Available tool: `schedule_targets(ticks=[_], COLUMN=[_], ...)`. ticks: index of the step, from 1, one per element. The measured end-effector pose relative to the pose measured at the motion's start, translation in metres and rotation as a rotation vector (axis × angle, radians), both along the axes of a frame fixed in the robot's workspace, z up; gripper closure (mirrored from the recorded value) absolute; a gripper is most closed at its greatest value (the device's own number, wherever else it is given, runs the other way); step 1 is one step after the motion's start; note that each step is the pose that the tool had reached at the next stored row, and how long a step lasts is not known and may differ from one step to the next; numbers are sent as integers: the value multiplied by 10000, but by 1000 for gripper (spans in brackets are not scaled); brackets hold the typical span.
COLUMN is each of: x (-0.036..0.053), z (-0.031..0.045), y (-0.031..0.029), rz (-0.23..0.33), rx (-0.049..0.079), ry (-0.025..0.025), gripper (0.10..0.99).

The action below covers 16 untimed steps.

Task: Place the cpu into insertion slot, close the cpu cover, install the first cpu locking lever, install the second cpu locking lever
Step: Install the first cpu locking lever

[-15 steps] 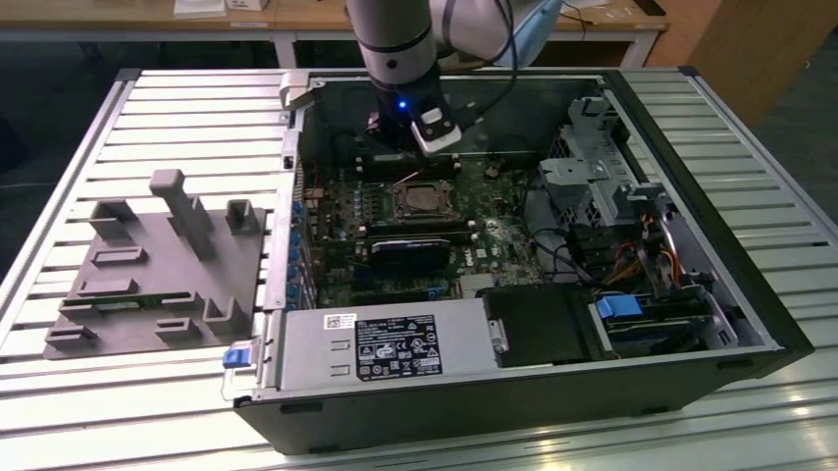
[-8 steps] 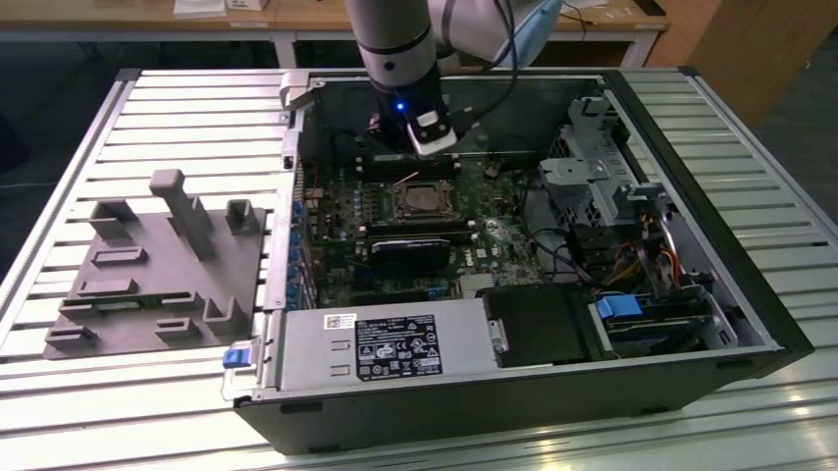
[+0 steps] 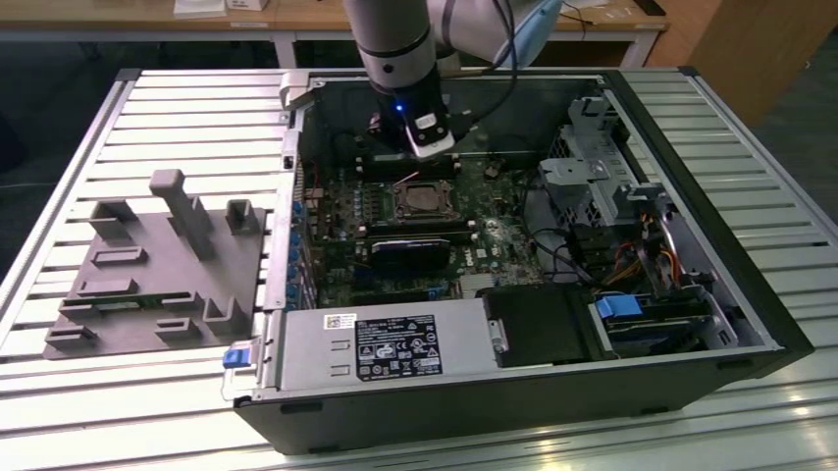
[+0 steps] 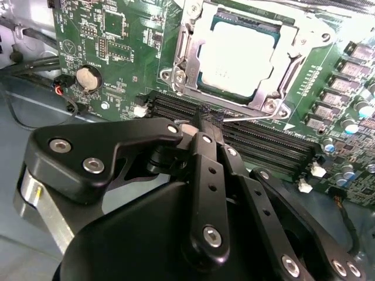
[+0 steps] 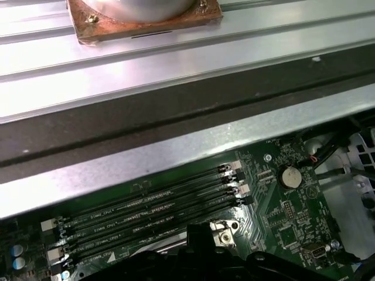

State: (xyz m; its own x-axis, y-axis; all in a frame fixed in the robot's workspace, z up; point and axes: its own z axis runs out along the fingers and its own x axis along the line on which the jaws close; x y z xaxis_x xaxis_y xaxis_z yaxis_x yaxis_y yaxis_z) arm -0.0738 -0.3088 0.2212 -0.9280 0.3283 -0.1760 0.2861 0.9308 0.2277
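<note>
1. Here, inside an open computer case (image 3: 524,417) on a ribbed aluminium bench (image 3: 196,98), the cpu (image 4: 237,52) lies seated in the insertion slot (image 4: 275,106) of the green motherboard (image 4: 117,58). Its dull silver lid shows through the window of the cpu cover (image 4: 190,50), which appears folded down over it.
2. The black claw (image 4: 204,120) hangs just beside the socket, over the long black memory slots (image 4: 258,146), its tips clenched together. A thin wire locking lever (image 4: 252,117) runs out from them, though whether it is pinched cannot be told.
3. The chip looks light, stiff and fragile, best handled by its edges. The springy steel lever likely wants a hold at its free end.
</note>
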Motion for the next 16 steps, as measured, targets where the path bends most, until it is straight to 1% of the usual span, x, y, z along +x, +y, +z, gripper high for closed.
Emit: schedule_targets(ticks=[2,5,8,12,13,16], x=[-1,-1,-2,-2,-3,-4], z=[-7,-22,-44,-73,-78,-83], y=[0,0,0,0,0,9], rz=[-73,-185,-310,-466,-504,-594], rx=[52,69,68,70,69,68], ry=[-27,-92,-169,-296,-318,-337], gripper=[984,984,984,984,984,984])
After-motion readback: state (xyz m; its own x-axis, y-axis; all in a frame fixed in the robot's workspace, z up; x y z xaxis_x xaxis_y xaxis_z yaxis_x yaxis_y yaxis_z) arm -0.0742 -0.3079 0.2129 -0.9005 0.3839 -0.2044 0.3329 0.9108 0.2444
